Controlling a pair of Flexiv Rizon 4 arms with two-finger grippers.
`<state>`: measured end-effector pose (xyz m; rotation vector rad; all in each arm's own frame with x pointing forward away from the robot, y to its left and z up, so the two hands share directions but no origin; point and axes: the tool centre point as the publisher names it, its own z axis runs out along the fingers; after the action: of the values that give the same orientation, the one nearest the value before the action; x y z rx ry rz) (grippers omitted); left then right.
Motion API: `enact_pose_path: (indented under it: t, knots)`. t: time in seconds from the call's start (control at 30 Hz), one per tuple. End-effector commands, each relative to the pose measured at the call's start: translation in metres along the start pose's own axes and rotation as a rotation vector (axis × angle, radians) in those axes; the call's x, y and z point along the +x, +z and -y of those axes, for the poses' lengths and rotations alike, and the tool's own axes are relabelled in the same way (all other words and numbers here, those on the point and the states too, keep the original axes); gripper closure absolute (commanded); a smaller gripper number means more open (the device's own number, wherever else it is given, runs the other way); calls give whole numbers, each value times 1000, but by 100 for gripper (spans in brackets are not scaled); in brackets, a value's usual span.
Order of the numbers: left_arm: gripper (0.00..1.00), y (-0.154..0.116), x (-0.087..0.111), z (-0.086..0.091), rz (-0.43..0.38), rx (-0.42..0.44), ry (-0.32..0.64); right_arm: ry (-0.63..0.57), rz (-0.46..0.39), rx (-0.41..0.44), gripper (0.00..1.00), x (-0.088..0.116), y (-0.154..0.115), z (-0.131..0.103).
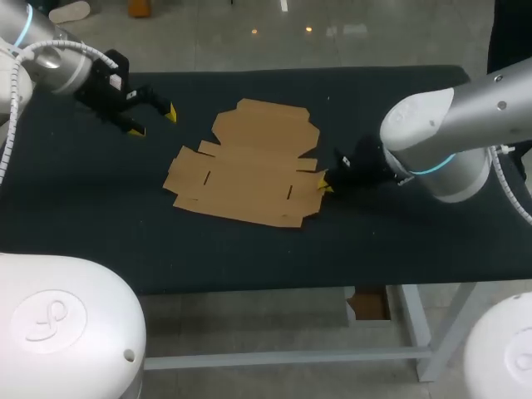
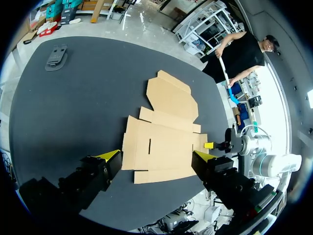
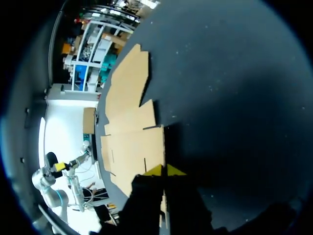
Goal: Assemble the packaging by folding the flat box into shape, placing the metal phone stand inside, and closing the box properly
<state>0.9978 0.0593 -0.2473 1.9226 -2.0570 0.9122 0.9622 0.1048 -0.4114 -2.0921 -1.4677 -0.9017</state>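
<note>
Black and matte, the counter [image 1: 100, 208] carries a flat brown cardboard box blank [image 1: 245, 170] at its middle, every flap lying down and no wall raised. The right end effector [image 1: 323, 184] sits low at the blank's right edge, clenched, its yellow tips pressed together. Whether a sliver of flap is caught between them cannot be told. The left end effector [image 1: 154, 121] hangs released over the far left of the counter, fingers spread wide, holding nothing and well apart from the blank.

The likeliest trouble is that the light sheet slides instead of folding. With nothing pinning its left side, a push or lift from the right would probably skate the whole blank across the smooth surface or swing it round. A flap lifted away from its scored line could crease in the wrong place, and the box would then not square up or close. Closed tips pressed hard against the edge could also ride over the cardboard and crumple it.

As a container the box does not yet exist: it has no cavity and holds nothing. The dark grey metal phone stand [image 2: 55, 56] lies out on the bare counter, well apart from the blank. Only the left wrist view shows it, so reaching it may need care.
</note>
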Motion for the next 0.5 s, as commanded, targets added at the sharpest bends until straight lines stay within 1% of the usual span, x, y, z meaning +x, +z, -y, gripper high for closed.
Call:
enact_pose_path:
  t: [0.03, 0.13, 0.33, 0.4, 0.5]
  knots:
    - [0, -1, 1, 0, 5, -3, -2, -17, -48, 21, 100, -3, -2, 3]
    - [0, -1, 1, 0, 5, -3, -2, -20, -70, 43, 100, -5, -4, 6]
    - [0, -1, 1, 0, 5, -3, -2, -79, -107, 71, 100, -2, -17, 14]
    - [0, -1, 1, 0, 5, -3, -2, -87, -107, 74, 100, -3, -19, 16]
    - [0, -1, 1, 0, 5, -3, -2, -118, -124, 98, 100, -3, -23, 19]
